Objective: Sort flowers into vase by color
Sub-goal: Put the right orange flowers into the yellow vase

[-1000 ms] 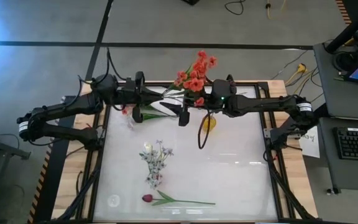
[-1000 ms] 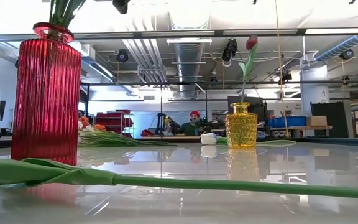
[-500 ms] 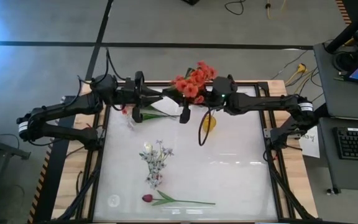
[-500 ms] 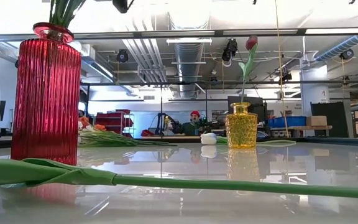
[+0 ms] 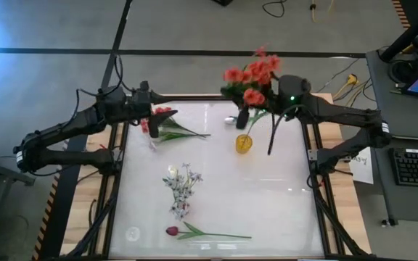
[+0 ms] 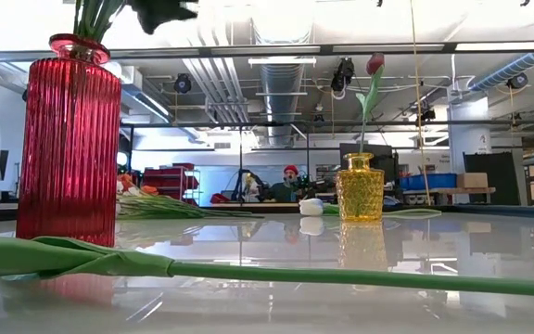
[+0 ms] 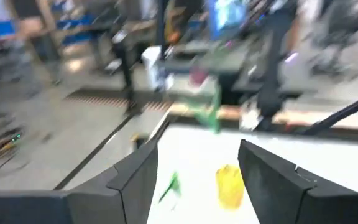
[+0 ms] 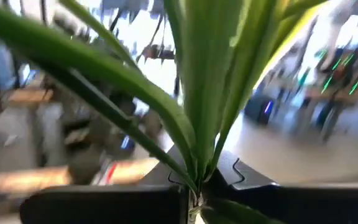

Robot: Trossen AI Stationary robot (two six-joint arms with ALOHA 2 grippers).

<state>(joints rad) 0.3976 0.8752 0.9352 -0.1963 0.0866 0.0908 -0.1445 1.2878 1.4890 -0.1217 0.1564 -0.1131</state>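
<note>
1. One orange-red flower bunch (image 5: 251, 76): your right gripper (image 5: 244, 116) clamps its stems, aloft near the yellow vase (image 5: 244, 143).
2. Left gripper (image 7: 197, 165): parted, empty.
3. Steer to the yellow vase; lower stems upright.

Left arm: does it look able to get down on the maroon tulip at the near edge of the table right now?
Probably yes. The left tool is open and empty at the far edge, the maroon tulip lies alone, and only the white spray lies between. It looks a long stretch, though.
</note>
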